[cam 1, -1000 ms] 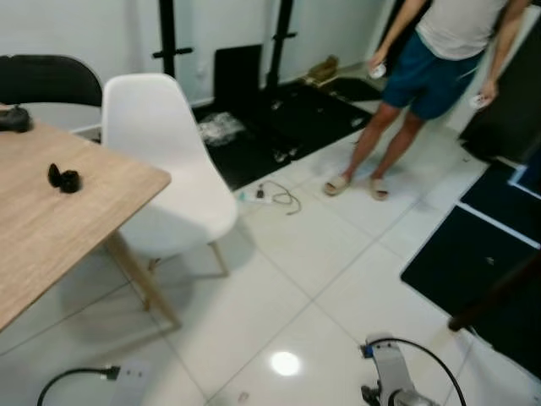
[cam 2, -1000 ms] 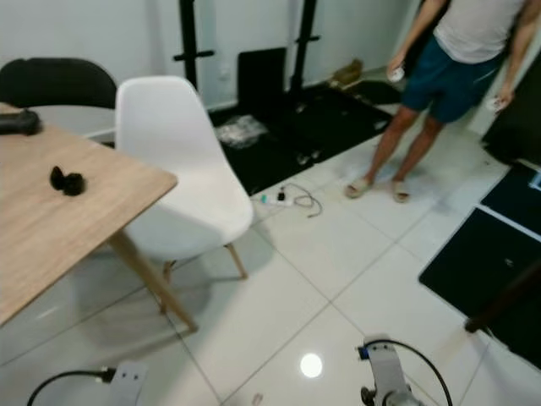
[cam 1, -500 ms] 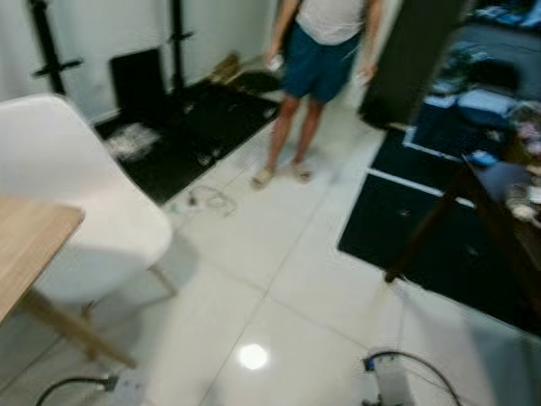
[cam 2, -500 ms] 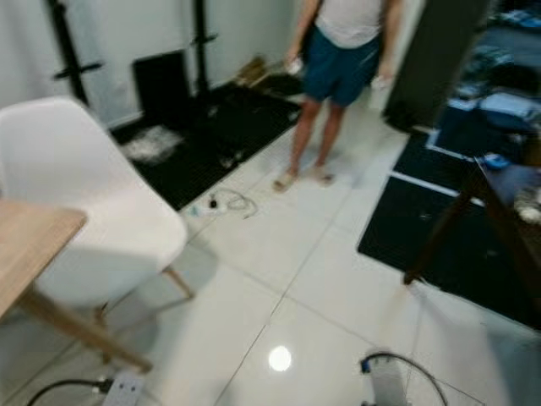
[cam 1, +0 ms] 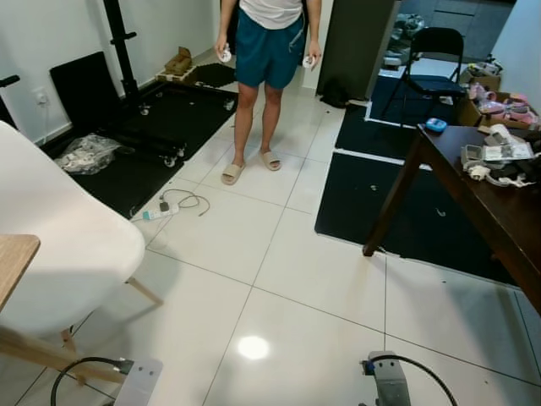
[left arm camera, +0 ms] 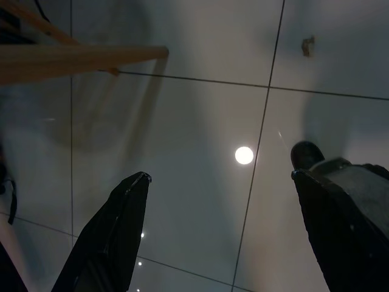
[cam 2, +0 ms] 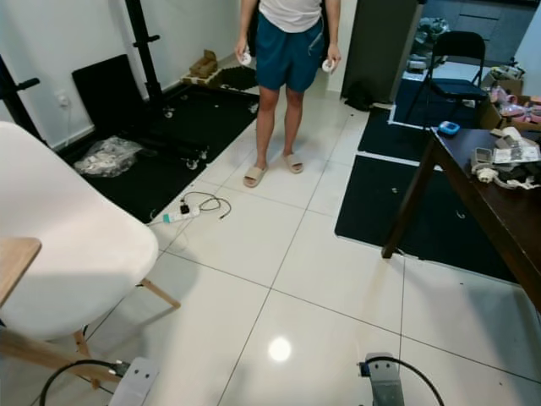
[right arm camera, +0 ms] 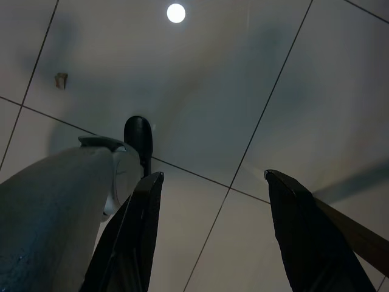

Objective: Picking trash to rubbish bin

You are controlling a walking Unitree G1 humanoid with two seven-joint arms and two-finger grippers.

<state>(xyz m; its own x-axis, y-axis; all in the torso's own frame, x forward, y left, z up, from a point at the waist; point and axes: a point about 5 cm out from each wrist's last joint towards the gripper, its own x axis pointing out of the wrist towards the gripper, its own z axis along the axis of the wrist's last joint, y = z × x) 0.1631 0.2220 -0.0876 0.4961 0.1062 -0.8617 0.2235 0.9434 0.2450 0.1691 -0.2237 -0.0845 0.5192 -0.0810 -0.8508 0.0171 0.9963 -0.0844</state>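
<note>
Below, both claws spread, hanging over tiled floor (cam 1: 321, 271); small scrap (left arm camera: 308, 45) well beyond left claw (left arm camera: 231, 237).

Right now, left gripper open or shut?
Open. In the left wrist view the left gripper has its two black fingers spread wide, bare floor tile between them.

White tiled floor (cam 1: 279, 279); black mats (cam 1: 423, 211) along its far and right edges; a white power strip (cam 1: 156, 213) with a cord near the left mat; a plastic bag (cam 1: 84, 152) on that mat.
</note>
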